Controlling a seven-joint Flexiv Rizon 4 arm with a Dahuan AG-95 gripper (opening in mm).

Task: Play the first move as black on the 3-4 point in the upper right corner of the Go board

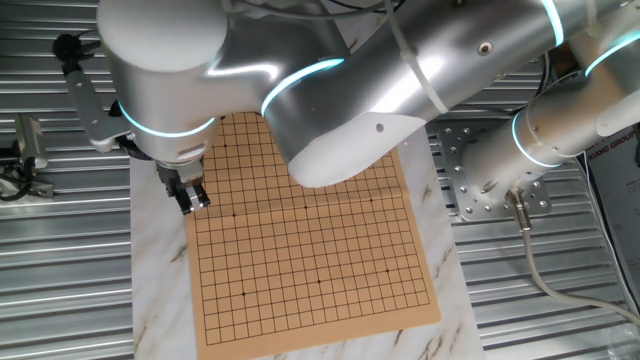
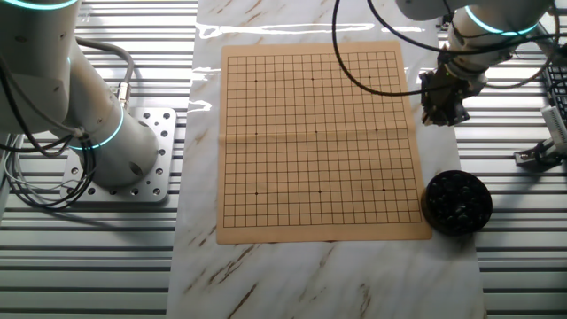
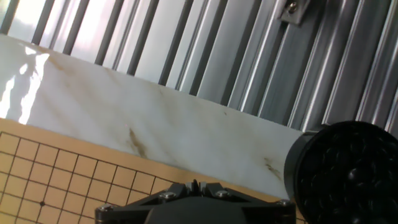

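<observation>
Hovering End Effector Beside the Go Board's Edge

Lying flat on a white marble-patterned sheet (image 2: 266, 275), the Go board (image 2: 319, 142) covers the middle of the ribbed metal worktop (image 2: 89, 266). No stones sit on its grid in either fixed view.

The end effector (image 2: 445, 108) hangs just off one long side edge of the board, over the marble strip beside it, roughly level with the faint crease across the board's middle. In one fixed view its dark fingers (image 1: 192, 196) point down right at that edge. The fingers are pressed together.

A round black ribbed bowl (image 2: 456, 202) of dark stones stands on the same side, just beside the board's corner and near the end effector. The hand view shows the bowl (image 3: 348, 174) at the right.
</observation>
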